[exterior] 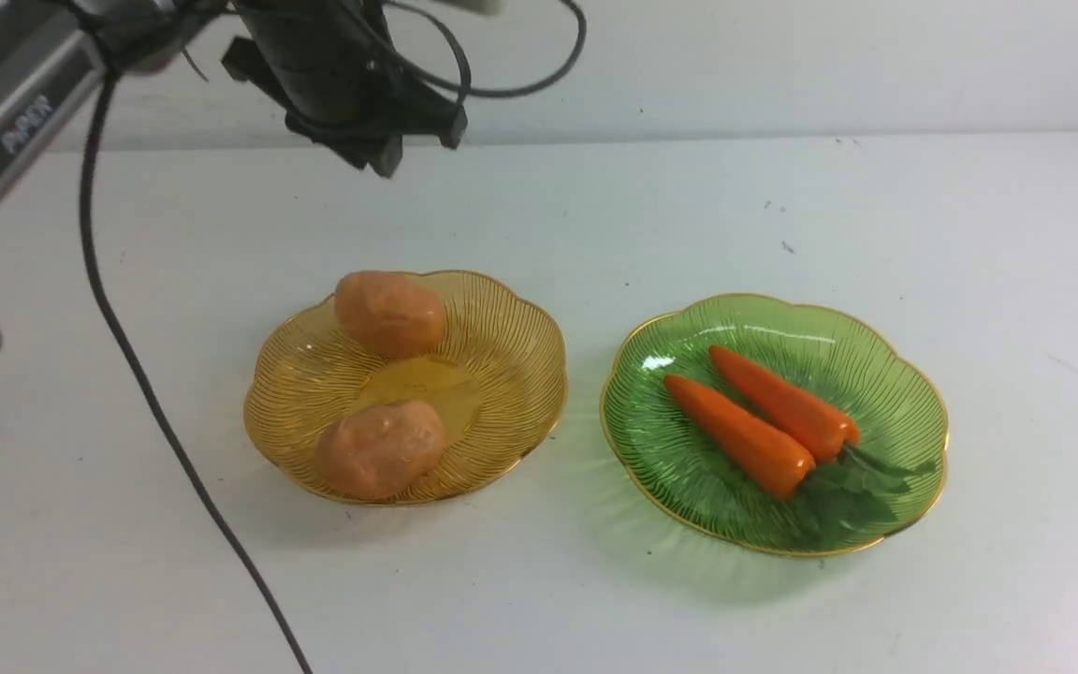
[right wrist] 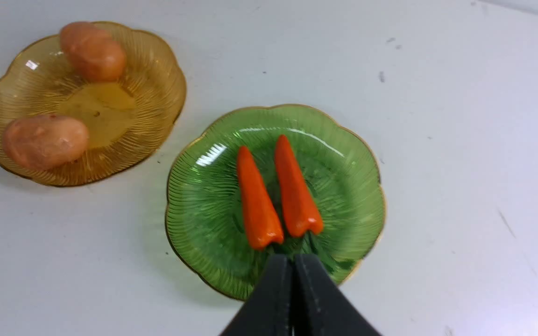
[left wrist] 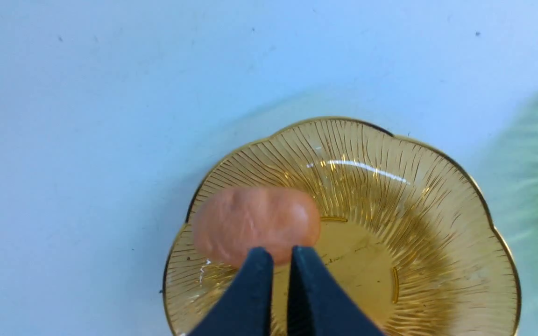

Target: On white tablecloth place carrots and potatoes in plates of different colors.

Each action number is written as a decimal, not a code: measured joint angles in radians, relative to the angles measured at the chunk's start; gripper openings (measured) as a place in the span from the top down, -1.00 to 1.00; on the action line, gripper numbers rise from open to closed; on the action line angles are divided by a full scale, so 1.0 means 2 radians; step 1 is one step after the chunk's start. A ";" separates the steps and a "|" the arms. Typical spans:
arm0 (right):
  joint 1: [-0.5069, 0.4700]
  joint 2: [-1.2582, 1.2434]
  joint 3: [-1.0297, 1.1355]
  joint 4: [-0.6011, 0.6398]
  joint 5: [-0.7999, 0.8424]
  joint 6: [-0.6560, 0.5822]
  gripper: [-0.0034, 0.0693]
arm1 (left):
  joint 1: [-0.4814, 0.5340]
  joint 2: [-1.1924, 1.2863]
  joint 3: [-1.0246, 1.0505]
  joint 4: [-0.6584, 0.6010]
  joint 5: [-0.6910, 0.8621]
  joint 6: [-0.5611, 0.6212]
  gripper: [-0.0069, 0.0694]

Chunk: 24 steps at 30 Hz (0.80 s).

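Step in hand: judged as the retreat after the last placement; every piece lies in a plate, so nothing appears left to move.
Doing it well: raise each arm clear before swinging it aside; keep the dark cable (exterior: pixel 127 356) off the amber plate (exterior: pixel 520 374); avoid nudging either plate, since the potatoes look free to roll.
Left gripper (left wrist: pixel 282 255): fingers drawn almost together, only a thin slit between them; holding nothing; raised above the far left part of the worktop.
Right gripper (right wrist: pixel 293 263): fingers pressed together; empty; above the right side of the worktop.
Potatoes: far potato (exterior: pixel 389 312) and near potato (exterior: pixel 380 449) both in the amber plate, apart from each other; left of centre on the white tablecloth (exterior: pixel 595 215).
Carrots (exterior: pixel 740 435): side by side in the green plate (exterior: pixel 904 393), right of centre; leafy tops toward the near right corner.
Potato to left fingers: one potato shows just past the fingertips in the left wrist view; no contact; which potato, I cannot tell.
Carrots to right fingers: thick ends just ahead of the fingertips; not touching.
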 joint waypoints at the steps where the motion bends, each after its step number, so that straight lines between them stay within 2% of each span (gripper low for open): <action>1: 0.000 -0.039 0.041 -0.003 -0.023 0.004 0.94 | 0.000 -0.004 0.000 0.000 0.003 0.002 0.79; 5: 0.000 -0.150 0.210 0.018 -0.228 -0.001 0.95 | 0.000 -0.004 0.000 0.000 0.006 0.003 0.83; 10: 0.000 -0.172 0.319 0.058 -0.361 -0.016 0.95 | 0.000 -0.004 0.000 -0.001 0.007 0.004 0.83; 16: 0.000 -0.169 0.342 0.063 -0.406 -0.029 0.95 | 0.000 -0.004 0.000 0.000 0.007 0.005 0.83; 24: 0.000 -0.169 0.343 0.065 -0.405 -0.033 0.95 | 0.000 -0.004 0.000 0.000 0.007 0.005 0.83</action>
